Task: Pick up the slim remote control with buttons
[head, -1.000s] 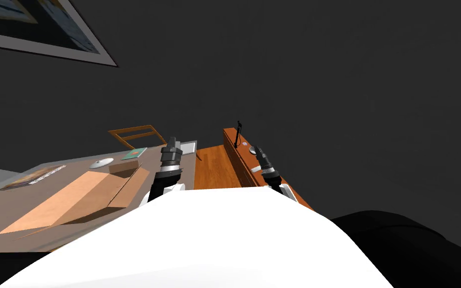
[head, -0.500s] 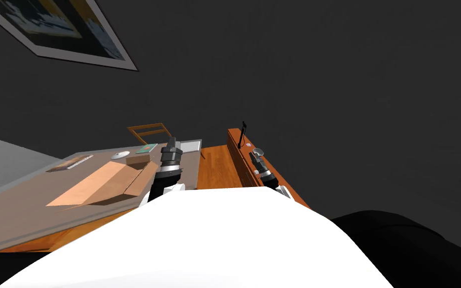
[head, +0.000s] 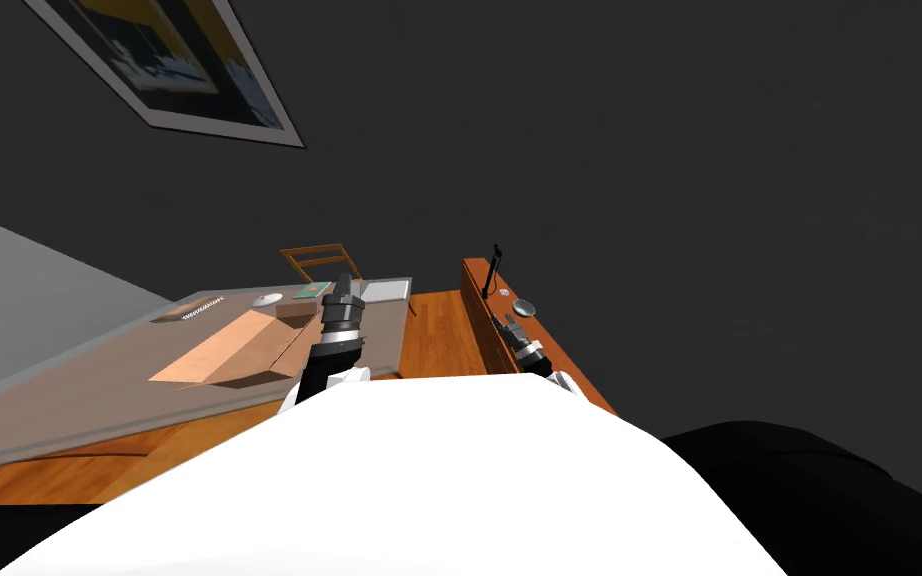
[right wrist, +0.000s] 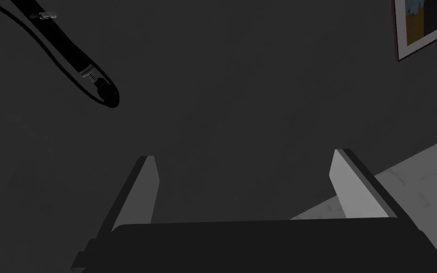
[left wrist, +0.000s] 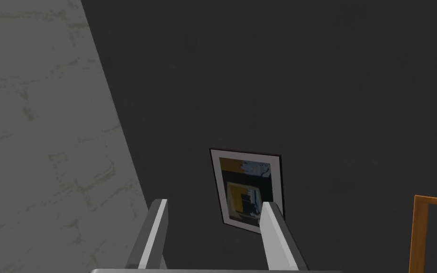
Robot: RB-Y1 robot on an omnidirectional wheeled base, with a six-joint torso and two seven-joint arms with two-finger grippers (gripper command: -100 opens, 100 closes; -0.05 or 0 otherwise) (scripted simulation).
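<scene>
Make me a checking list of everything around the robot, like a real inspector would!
Surface: grey table on the robot's left; wooden cabinet on its right.
Job's things: remote control not made out; a slim dark thing lies far back on the table, too small to tell.
Clutter: open cardboard box, white round thing, green book, white sheet; round grey thing on the cabinet.
Grippers: left gripper open, empty; right gripper open, empty.
Cables: a thin black one along the lamp's arm.
Surroundings: dark wall, framed picture, wooden chair, black lamp.
</scene>
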